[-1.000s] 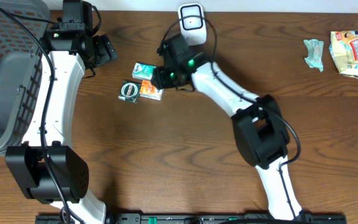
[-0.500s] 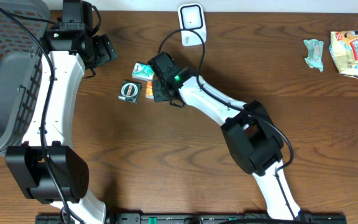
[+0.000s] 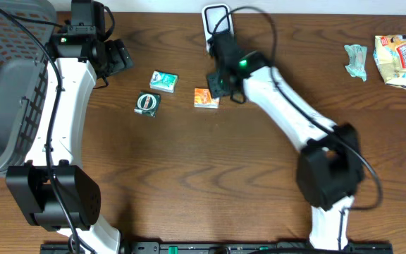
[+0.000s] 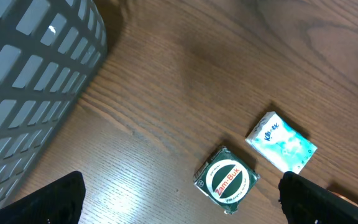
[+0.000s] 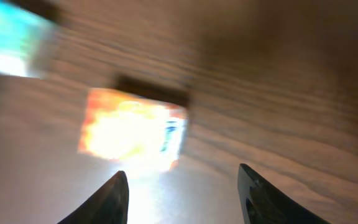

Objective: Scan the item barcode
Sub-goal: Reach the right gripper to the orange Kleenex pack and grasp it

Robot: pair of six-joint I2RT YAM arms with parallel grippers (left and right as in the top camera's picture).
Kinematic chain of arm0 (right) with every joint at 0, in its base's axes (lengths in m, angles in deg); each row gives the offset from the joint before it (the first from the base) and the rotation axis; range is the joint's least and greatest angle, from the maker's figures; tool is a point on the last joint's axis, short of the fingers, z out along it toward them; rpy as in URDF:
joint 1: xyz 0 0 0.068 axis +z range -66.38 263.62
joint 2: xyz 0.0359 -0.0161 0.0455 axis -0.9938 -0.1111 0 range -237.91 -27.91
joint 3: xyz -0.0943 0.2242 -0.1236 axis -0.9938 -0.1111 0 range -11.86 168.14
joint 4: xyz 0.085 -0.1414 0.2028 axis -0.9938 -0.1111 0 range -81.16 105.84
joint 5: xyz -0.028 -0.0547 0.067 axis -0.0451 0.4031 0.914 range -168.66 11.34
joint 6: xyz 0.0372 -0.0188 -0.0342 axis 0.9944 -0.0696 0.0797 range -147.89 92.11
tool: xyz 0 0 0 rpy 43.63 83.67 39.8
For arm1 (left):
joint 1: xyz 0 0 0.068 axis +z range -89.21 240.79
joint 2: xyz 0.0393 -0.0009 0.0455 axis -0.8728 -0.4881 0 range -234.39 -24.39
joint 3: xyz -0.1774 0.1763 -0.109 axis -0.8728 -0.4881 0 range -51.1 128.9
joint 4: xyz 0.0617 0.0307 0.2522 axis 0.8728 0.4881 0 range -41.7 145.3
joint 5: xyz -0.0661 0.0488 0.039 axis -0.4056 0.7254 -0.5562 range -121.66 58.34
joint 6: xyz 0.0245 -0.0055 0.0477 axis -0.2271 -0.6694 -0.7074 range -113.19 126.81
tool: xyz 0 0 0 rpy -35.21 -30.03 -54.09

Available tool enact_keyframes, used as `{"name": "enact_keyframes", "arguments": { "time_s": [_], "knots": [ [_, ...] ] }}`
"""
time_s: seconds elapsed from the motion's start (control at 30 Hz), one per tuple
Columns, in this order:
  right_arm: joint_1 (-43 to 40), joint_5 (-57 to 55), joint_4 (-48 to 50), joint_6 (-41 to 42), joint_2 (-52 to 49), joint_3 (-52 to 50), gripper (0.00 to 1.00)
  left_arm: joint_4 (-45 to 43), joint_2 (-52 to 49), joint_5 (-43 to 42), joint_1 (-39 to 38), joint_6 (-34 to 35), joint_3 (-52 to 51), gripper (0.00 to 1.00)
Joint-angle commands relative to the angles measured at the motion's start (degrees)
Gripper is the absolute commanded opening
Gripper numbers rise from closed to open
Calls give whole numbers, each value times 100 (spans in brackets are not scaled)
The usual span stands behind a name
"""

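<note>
The orange packet (image 3: 206, 98) lies flat on the wooden table, just left of my right gripper (image 3: 218, 82). In the blurred right wrist view the orange packet (image 5: 132, 127) sits ahead of the right gripper (image 5: 185, 193), whose fingers stand apart with nothing between them. The white barcode scanner (image 3: 217, 17) stands at the table's back edge, right behind that gripper. My left gripper (image 3: 118, 58) hangs open at the back left. In its wrist view the left gripper (image 4: 179, 202) is wide open above the green Zam-Buk box and the light-blue packet.
A green Zam-Buk box (image 3: 146, 103) (image 4: 227, 180) and a light-blue packet (image 3: 163, 80) (image 4: 281, 149) lie left of the orange packet. A grey basket (image 3: 5, 85) (image 4: 30, 81) fills the left side. A green wrapper (image 3: 355, 60) and a snack bag (image 3: 398, 62) lie far right.
My right arm swung right, away from the cluster of items. The orange packet went with it and now lies apart, further right, free of the fingers. The left arm stayed still.
</note>
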Motion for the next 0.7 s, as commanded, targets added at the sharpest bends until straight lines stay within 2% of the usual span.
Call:
{"name": "enact_keyframes", "arguments": {
  "time_s": [0.0,0.07,0.13,0.23,0.47,0.67],
  "knots": [
    [22,1456,4,72,363,4,55,2,-35,70,0,-33,33,98],
    [83,1488,2,380,310,-9,53,2,-33,70,0,-33,33,98],
    [164,1471,-63,905,136,-20,44,2,-35,70,-2,-33,33,98],
    [289,1467,-120,1690,-214,-20,38,2,-35,70,0,-33,33,98],
    [350,1340,-125,2745,-990,-20,37,2,-35,70,0,-33,33,98],
    [184,404,-306,2916,-1191,-20,38,2,-33,70,0,-33,33,98]
  ]
}}
